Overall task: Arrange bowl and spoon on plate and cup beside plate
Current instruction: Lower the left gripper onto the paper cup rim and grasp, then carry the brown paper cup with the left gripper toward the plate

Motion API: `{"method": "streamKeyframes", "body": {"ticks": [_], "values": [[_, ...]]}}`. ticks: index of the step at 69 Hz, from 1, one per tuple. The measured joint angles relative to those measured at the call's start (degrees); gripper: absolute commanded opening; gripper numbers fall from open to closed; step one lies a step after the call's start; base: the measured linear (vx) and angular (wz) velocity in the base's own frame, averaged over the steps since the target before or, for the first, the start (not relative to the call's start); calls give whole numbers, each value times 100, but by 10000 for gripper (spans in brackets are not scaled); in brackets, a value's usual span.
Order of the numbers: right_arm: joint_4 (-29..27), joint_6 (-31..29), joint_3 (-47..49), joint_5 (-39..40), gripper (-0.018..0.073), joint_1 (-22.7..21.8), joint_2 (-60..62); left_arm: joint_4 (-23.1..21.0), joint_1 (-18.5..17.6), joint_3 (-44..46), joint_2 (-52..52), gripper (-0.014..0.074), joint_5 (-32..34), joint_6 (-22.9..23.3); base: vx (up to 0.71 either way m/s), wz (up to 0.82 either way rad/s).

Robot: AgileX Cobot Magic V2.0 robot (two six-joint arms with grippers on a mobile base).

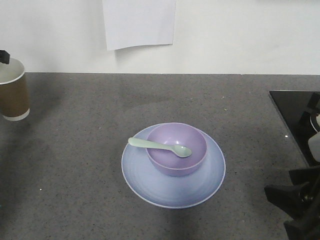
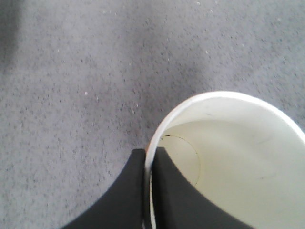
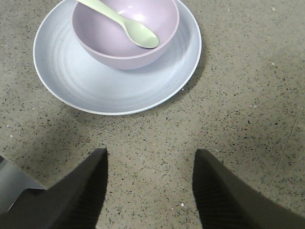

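The plate (image 1: pixel 150 185) sits mid-tabletop (image 1: pixel 75 150) with the bowl (image 1: pixel 175 160) on it and the spoon (image 1: pixel 160 146) resting across the bowl. The cup (image 1: pixel 13 92) is still far off at the left edge, its rim pinched by the left hand (image 2: pixel 148 191); setting it beside the plate remains. The right hand (image 3: pixel 148 191) hangs open, empty. The tabletop is speckled grey; a white wall stands behind.

Cup (image 1: pixel 13 89) cut by front view's left edge, spoon (image 3: pixel 125 22) handle cropped in right wrist view
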State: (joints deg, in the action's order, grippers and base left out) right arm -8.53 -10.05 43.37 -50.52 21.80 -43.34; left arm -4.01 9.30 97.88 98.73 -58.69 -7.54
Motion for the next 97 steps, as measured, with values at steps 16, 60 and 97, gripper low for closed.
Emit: {"method": "streamKeyframes", "body": {"ticks": [16, 60, 97], "values": [[0, 0, 0, 0, 390, 0, 0, -563, -56, 0, -228, -8, -297, -248, 0, 0], [0, 0, 0, 0, 390, 0, 0, -948, -840, -1442, -1421, -8, 104, -319, 0, 0], [0, 0, 0, -5, 390, 0, 0, -1019, -1880, -2247, -1776, -8, 279, -358, 0, 0]]}}
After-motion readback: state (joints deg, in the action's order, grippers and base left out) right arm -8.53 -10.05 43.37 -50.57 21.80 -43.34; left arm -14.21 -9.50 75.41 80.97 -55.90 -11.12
